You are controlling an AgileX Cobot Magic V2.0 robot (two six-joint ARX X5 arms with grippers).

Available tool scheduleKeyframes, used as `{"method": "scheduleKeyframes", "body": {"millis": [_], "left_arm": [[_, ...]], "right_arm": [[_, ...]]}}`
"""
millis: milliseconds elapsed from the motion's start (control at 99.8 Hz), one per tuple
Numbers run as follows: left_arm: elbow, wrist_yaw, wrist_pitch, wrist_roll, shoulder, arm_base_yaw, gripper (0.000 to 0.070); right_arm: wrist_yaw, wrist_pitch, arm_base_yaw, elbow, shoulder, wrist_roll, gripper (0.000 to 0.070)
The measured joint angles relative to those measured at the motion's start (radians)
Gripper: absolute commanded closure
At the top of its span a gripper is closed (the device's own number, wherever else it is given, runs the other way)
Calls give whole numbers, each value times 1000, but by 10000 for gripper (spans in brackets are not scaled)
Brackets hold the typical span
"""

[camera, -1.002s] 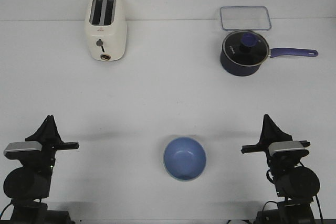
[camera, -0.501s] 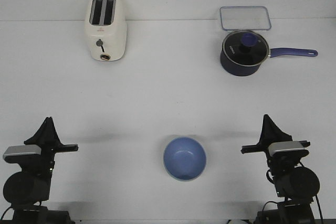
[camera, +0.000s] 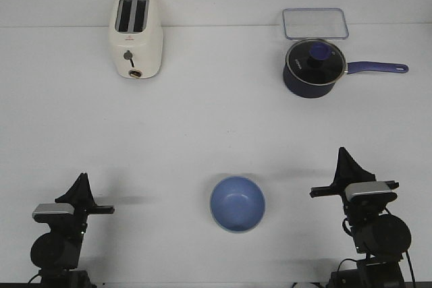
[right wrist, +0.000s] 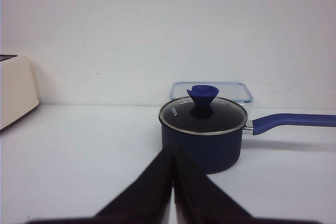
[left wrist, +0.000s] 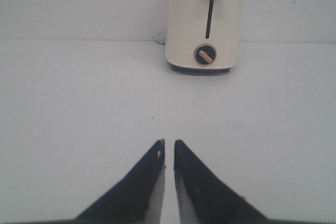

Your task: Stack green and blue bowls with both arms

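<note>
The blue bowl (camera: pixel 237 202) sits upright on the white table at the front centre, between the two arms. A thin pale edge shows under its near rim; the green bowl is otherwise not visible. My left gripper (camera: pixel 82 179) is low at the front left, well left of the bowl, with its jaws almost together and empty (left wrist: pixel 168 142). My right gripper (camera: pixel 343 154) is at the front right, to the right of the bowl, shut and empty (right wrist: pixel 173 148). Neither wrist view shows a bowl.
A cream toaster (camera: pixel 136 35) stands at the back left, also in the left wrist view (left wrist: pixel 204 23). A dark navy saucepan (camera: pixel 312 67) with a glass lid and a clear lidded box (camera: pixel 315 23) are at the back right, both in the right wrist view (right wrist: pixel 202 129).
My left arm has drawn back and down toward the table's near edge and shifted slightly right. The right arm and the bowl have not moved.
</note>
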Motion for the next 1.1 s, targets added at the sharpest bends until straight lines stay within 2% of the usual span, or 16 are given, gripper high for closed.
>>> {"method": "scheduleKeyframes", "body": {"millis": [852, 1002, 1102], "left_arm": [[0, 0, 5, 0, -2, 0, 685], [0, 0, 6, 0, -2, 0, 685], [0, 0, 6, 0, -1, 0, 686]], "right_arm": [[0, -1, 0, 0, -1, -2, 700], [9, -17, 0, -8, -53, -74, 700], [10, -24, 0, -78, -156, -148, 700]]}}
